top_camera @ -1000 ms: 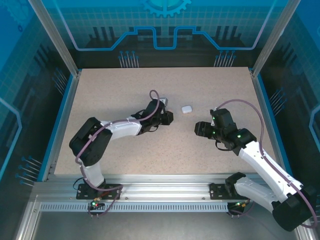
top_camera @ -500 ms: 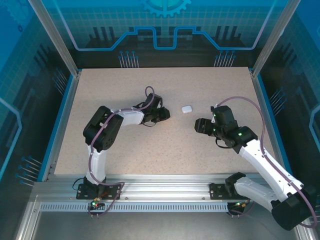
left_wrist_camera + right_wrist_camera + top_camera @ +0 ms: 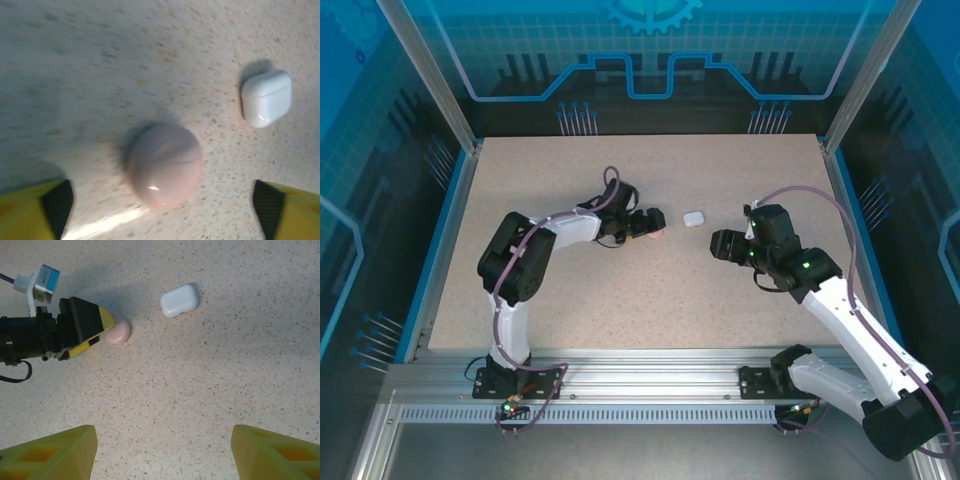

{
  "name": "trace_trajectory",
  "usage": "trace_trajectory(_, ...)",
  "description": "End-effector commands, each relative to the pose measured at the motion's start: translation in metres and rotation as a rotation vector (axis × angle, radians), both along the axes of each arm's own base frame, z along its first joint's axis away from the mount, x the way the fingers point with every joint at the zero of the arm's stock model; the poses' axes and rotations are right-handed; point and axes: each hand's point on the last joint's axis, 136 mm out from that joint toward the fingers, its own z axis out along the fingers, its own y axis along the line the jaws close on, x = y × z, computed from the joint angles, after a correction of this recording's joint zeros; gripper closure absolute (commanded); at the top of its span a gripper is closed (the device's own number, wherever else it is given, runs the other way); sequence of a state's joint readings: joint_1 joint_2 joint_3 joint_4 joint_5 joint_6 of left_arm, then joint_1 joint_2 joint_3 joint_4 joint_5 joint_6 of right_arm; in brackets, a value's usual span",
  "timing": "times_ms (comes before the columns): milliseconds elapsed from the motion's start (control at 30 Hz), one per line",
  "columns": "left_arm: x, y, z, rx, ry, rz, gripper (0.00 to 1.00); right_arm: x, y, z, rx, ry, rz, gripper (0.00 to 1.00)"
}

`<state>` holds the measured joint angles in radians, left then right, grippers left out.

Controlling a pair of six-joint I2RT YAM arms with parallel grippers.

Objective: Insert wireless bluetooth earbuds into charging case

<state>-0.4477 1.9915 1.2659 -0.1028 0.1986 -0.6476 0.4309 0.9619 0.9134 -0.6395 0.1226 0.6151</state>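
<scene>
A pink round charging case lies closed on the table, also visible in the top view and the right wrist view. My left gripper is low over the table and open, its yellow fingers standing wide on either side of the pink case without touching it. A white rounded-square case lies closed just beyond it. My right gripper hovers open to the right, with bare table between its fingers. The earbuds are out of view.
The speckled table has a blue raised rim on both sides and metal posts at the back corners. The left arm's fingers show at the left of the right wrist view, next to the pink case.
My left gripper was shut and now stands open, and the pink case lies on the table between its fingers. The left wrist turned slightly. The right gripper edged a little towards the back.
</scene>
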Motion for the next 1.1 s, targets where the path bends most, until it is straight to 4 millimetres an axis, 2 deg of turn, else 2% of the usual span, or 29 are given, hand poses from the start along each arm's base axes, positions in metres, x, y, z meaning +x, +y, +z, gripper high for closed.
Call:
trace_trajectory(0, -0.006, 0.046, 0.022, 0.1, 0.004, 0.038, 0.01, -0.002, -0.003, 0.012, -0.001, -0.011, 0.014, 0.27)
trace_trajectory(67, -0.005, 0.063, 0.043, 0.126, -0.032, 0.049, 0.01, -0.002, -0.003, 0.014, -0.006, -0.011, 0.016, 0.22)
trace_trajectory(167, -0.008, 0.086, 0.085, 0.186, -0.126, 0.056, 0.01, 0.0, -0.011, 0.018, -0.04, -0.023, -0.001, 0.0)
trace_trajectory(367, -0.026, 0.116, 0.174, 0.282, -0.402, 0.074, 0.01, 0.016, -0.036, 0.027, -0.14, -0.033, -0.081, 0.0)
trace_trajectory(500, -0.046, 0.139, 0.216, 0.307, -0.638, 0.135, 0.01, 0.033, -0.05, 0.03, -0.232, -0.075, -0.136, 0.0)
trace_trajectory(533, -0.052, 0.142, 0.221, 0.311, -0.696, 0.135, 0.01, 0.037, -0.055, 0.03, -0.257, -0.093, -0.156, 0.0)
trace_trajectory(700, -0.092, 0.158, 0.233, 0.352, -1.063, 0.13, 0.01, 0.052, -0.075, 0.015, -0.339, -0.194, -0.259, 0.0)
trace_trajectory(733, -0.099, 0.162, 0.229, 0.382, -1.107, 0.126, 0.01, 0.055, -0.078, 0.015, -0.358, -0.213, -0.272, 0.0)
trace_trajectory(767, -0.105, 0.165, 0.225, 0.419, -1.134, 0.111, 0.01, 0.055, -0.081, 0.003, -0.397, -0.208, -0.26, 0.0)
trace_trajectory(900, -0.112, 0.185, 0.187, 0.6, -1.107, 0.097, 0.01, 0.063, -0.093, -0.014, -0.522, -0.21, -0.253, 0.0)
trace_trajectory(1067, -0.099, 0.213, 0.142, 0.675, -1.015, 0.19, 0.01, 0.075, -0.119, -0.044, -0.575, -0.191, -0.346, 0.0)
